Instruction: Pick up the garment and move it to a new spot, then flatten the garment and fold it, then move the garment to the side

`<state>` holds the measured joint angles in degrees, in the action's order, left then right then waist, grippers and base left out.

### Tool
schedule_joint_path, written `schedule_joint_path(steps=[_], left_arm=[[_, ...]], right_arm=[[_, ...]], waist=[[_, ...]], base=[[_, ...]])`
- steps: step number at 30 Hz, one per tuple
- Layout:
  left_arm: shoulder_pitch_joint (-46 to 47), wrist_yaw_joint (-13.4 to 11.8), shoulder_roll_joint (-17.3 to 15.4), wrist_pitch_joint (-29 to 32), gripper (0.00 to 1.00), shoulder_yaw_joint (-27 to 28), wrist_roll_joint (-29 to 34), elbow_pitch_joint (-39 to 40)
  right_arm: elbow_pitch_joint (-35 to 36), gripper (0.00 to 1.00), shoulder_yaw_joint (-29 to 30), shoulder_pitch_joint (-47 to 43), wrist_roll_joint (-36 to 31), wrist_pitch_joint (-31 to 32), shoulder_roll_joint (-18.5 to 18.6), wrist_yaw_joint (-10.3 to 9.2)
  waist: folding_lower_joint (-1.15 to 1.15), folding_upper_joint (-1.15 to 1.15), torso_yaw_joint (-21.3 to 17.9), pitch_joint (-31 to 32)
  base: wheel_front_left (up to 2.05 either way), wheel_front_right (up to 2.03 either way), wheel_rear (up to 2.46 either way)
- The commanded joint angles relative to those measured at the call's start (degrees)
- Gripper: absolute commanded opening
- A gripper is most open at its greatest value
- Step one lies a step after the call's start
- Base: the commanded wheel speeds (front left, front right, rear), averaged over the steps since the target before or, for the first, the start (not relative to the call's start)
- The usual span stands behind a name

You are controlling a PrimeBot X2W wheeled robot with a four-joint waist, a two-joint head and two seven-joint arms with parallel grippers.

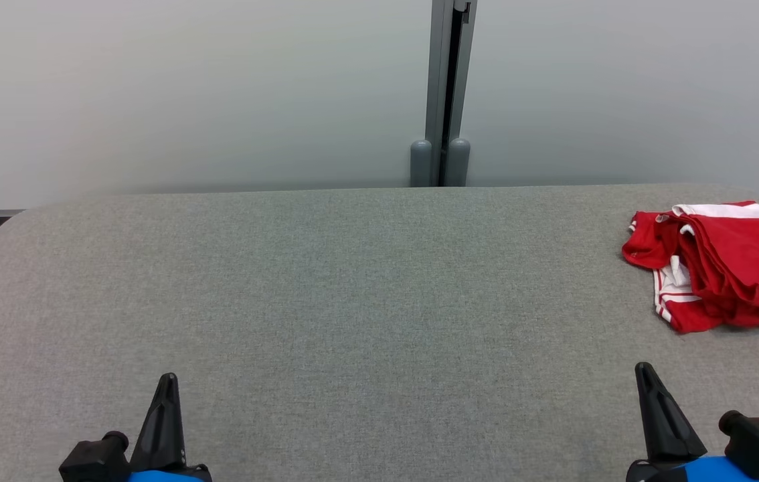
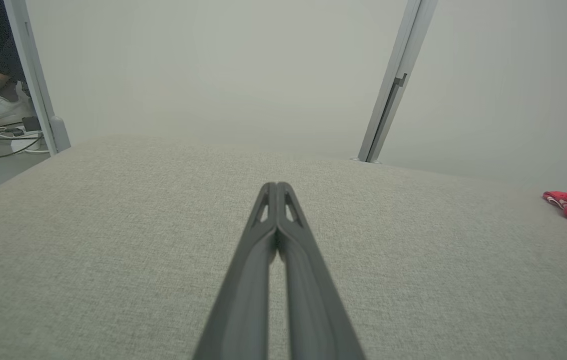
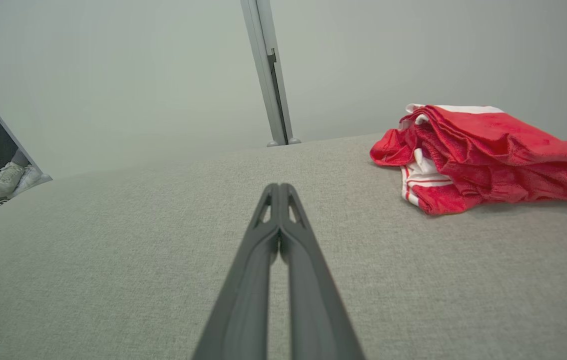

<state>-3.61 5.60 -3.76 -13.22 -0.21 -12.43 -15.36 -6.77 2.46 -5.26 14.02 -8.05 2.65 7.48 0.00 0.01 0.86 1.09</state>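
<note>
Both jaws were closed and empty: left gripper point(image 1: 166, 385) and right gripper point(image 1: 643, 375) waited at the table's point(image 1: 326, 288) near edge. Garment point(image 1: 721, 264) lay folded at the far right corner.

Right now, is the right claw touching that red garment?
Apart. The head view shows bare grey table between the right gripper and the red garment.

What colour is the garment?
Red with white stripes and trim; the garment shows best in the right wrist view.
</note>
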Motion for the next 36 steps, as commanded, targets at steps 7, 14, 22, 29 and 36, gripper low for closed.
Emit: schedule_joint_path(steps=[7,14,22,29,36], left_arm=[[2.3,0.3,-0.2,2.0,0.0,1.1,-9.1,1.0],[3.0,0.5,-0.1,3.7,0.0,1.5,-16.2,1.2],[3.8,0.6,0.0,5.3,0.0,2.0,-22.8,1.3],[4.5,0.8,0.1,6.8,0.0,2.5,-28.9,1.3],[5.1,0.9,0.2,8.2,0.0,3.0,-34.5,1.4]], right_arm=[[-0.1,0.0,0.5,1.8,9.2,1.6,0.3,0.0],[-0.8,0.0,0.8,2.9,16.2,2.8,0.4,0.0],[-1.4,0.0,1.0,3.9,22.6,3.9,0.5,0.0],[-2.0,0.0,1.3,4.7,28.6,5.0,0.5,0.01],[-2.5,0.0,1.5,5.5,34.1,6.0,0.6,0.01]], waist=[[0.0,-0.01,0.0,-0.1],[0.0,-0.01,-0.1,-0.2],[0.0,-0.01,-0.1,-0.2],[0.0,-0.01,-0.2,-0.3],[0.0,-0.01,-0.2,-0.4]], base=[[0.0,0.0,0.0],[0.0,0.0,0.0],[0.0,0.0,0.0],[0.0,0.0,0.0],[0.0,0.0,0.0]])
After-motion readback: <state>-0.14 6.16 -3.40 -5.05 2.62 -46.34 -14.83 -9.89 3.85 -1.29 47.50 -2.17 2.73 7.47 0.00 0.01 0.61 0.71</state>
